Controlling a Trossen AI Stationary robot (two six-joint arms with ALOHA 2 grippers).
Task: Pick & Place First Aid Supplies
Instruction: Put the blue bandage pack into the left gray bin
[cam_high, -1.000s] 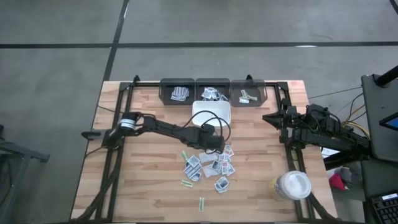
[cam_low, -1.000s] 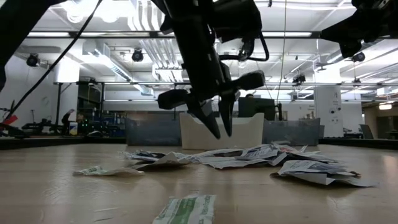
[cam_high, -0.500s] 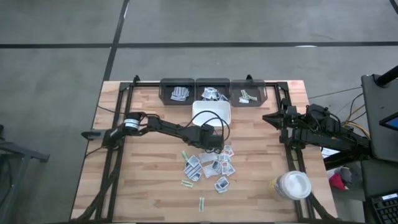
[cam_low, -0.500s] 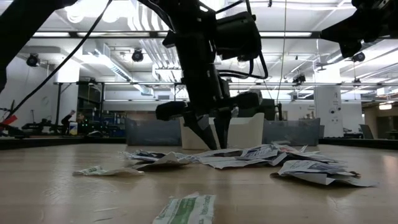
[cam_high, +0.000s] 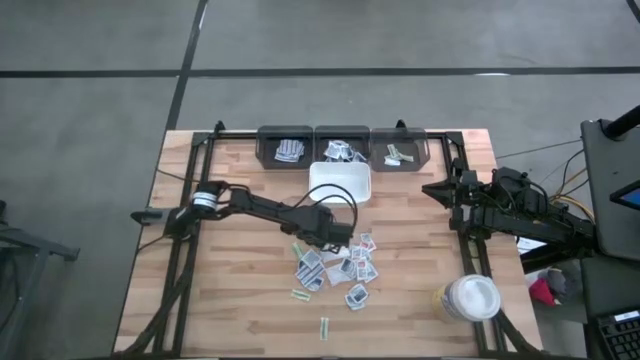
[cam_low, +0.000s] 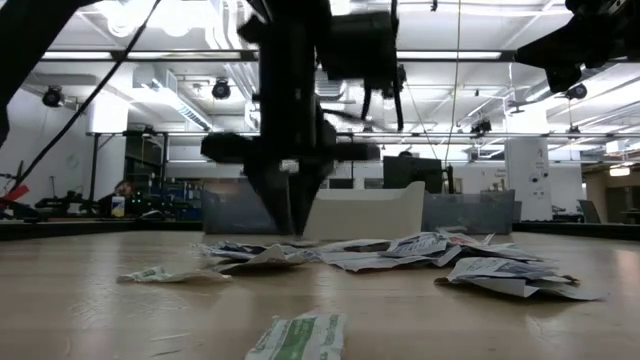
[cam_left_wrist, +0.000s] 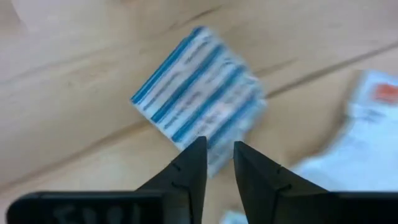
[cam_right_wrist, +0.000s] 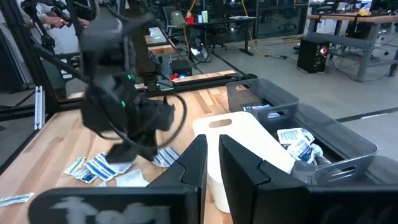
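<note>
The first aid supplies lie as a loose pile of small flat packets (cam_high: 340, 265) at the table's middle, also seen in the low view (cam_low: 400, 250). My left gripper (cam_high: 325, 232) points down at the pile's far left edge, low over the table (cam_low: 285, 225). It is open by a narrow gap, and its fingers stand over the near edge of a blue-striped packet (cam_left_wrist: 199, 106) lying flat on the wood. My right gripper (cam_high: 432, 188) waits at the right edge, level, fingers slightly apart with nothing between them (cam_right_wrist: 212, 146).
A white square tray (cam_high: 340, 182) stands just beyond the pile. Three dark bins (cam_high: 342, 147) holding packets line the far edge. A round white-lidded jar (cam_high: 471, 298) sits at the near right. Single greenish strips (cam_high: 325, 327) lie nearer the front edge.
My left gripper has moved a little toward the table's left edge and sunk slightly. It has tipped from a slant to point almost straight down over the pile's left side. The packets have stayed where they were.
</note>
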